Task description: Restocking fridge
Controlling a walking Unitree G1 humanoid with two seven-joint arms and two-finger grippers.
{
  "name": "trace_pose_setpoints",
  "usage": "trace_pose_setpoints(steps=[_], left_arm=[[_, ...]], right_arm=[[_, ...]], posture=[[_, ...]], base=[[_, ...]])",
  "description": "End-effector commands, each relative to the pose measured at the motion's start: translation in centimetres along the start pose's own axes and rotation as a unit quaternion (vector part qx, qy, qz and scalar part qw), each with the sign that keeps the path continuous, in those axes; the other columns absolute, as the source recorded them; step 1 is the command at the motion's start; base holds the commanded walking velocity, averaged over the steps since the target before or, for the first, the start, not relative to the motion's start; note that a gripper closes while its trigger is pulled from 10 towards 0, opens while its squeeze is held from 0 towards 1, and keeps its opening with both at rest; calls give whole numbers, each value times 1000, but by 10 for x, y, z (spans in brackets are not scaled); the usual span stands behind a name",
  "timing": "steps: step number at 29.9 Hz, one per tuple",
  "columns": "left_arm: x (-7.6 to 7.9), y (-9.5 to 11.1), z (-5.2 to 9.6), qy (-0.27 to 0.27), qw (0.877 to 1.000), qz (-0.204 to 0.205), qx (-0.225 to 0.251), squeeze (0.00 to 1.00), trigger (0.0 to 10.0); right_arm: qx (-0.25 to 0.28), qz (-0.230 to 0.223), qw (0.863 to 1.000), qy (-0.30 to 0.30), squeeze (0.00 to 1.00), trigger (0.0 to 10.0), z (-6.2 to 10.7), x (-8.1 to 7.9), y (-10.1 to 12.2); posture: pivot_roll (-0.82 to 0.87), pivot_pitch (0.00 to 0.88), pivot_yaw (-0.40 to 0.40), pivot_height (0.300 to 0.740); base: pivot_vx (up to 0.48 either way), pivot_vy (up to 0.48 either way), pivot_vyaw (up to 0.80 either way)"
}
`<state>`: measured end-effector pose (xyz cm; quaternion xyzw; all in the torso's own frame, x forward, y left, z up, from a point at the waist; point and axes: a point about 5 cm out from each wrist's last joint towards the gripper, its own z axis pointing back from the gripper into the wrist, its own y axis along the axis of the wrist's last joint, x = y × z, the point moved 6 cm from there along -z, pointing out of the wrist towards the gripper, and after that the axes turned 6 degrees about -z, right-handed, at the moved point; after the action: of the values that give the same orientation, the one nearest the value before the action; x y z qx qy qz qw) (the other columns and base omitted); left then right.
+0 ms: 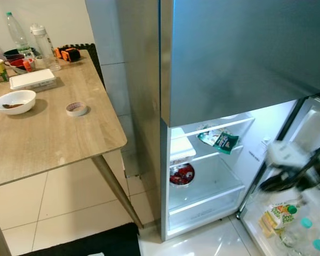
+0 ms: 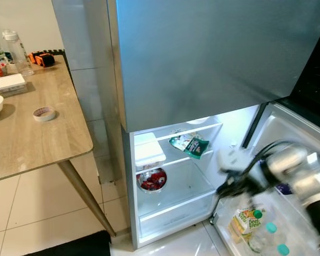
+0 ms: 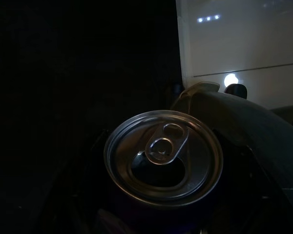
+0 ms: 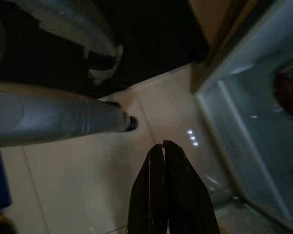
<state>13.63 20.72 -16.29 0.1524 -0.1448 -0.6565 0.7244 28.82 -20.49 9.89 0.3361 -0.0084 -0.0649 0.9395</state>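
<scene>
Right up close to the left wrist camera sits a drink can (image 3: 163, 156). It looks held in the left gripper (image 3: 205, 146), though it is too dark to tell how. The right gripper (image 4: 164, 151) has its jaws pressed together, empty, over the floor (image 4: 78, 190) by the open fridge (image 1: 202, 160). Its door (image 2: 288, 213) holds bottles (image 2: 266, 234). A bowl of red fruit (image 1: 182, 174) sits inside. A wooden desk (image 1: 48, 133) stands close beside the fridge.

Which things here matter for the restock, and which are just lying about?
Job: open fridge; can in left gripper; door-shelf juice carton and bottles; right gripper.
Lying about: table, tape roll, bowl.
</scene>
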Motion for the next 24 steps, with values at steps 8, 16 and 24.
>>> trace_pose_setpoints(steps=[8, 16, 24], left_arm=[[3, -1, 0, 0, 1000, 1, -3, 0, 10000], [2, 1, -1, 3, 1000, -9, -2, 0, 10000], [-7, 2, 0, 20, 1000, -23, -2, 0, 10000]], right_arm=[[-72, -166, 978, -104, 0, 10000, -75, 1, -84], [-110, -339, 890, -285, 0, 10000, -97, -18, -159], [-84, -469, 810, -343, 0, 10000, -123, -59, -186]], posture=[[-112, 0, -20, 740], [-113, 0, -13, 740], [-113, 0, -2, 740]], base=[[0, 0, 0], [0, 0, 0], [0, 0, 0]])
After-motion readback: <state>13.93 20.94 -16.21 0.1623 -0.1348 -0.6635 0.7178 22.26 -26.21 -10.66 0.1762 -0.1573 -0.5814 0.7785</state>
